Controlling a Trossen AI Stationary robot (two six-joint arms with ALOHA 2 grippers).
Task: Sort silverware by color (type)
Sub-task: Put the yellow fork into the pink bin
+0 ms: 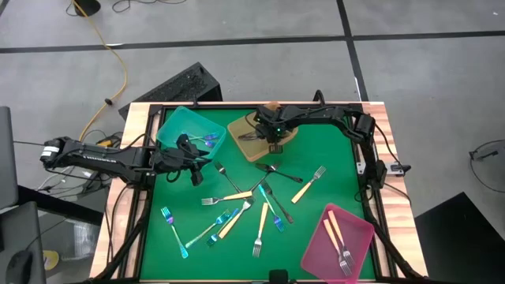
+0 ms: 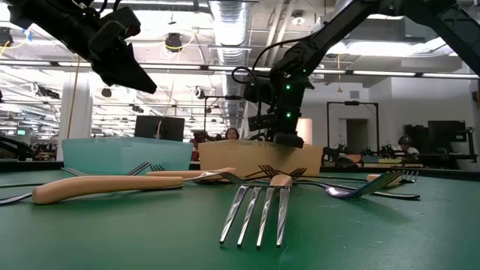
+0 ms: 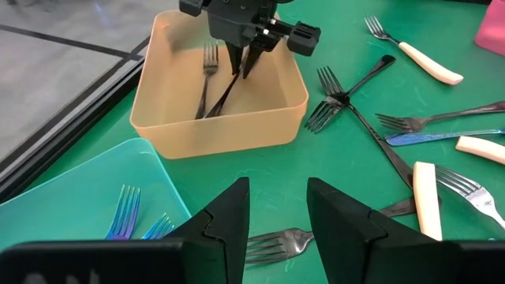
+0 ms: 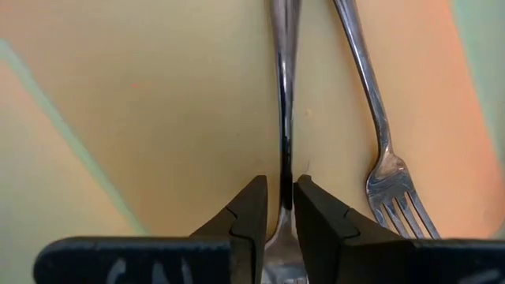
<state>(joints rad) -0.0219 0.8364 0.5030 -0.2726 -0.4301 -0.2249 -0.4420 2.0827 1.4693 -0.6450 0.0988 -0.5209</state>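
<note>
My right gripper [image 1: 272, 136] reaches down into the amber tray [image 1: 246, 150] and is shut on a dark grey utensil [image 4: 285, 118]. A second dark fork [image 4: 387, 173] lies flat on the tray floor beside it. My left gripper [image 3: 278, 205] is open and hovers above the green table next to the teal tray [image 1: 180, 125], which holds iridescent forks [image 3: 125, 217]. A dark fork [image 3: 276, 241] lies on the mat below the left fingers, untouched. Loose cream-handled, iridescent and dark forks [image 1: 260, 201] lie scattered over the middle of the table. My right gripper pinches the dark utensil's slim handle [image 4: 285, 170] between its two fingers, coming from above and pointing down into the amber tray. The fingers lie across the handle. The utensil slants down below the gripper [image 3: 225, 91] toward the tray floor; whether its lower end rests there I cannot tell.
A pink tray [image 1: 359, 225] at the table's near right corner holds cream-handled forks [image 1: 338, 235]. The table has a raised black frame [image 1: 142, 114]. Two crossed dark forks [image 3: 347, 99] lie just beside the amber tray. Free green mat shows along the right side [image 1: 347, 170].
</note>
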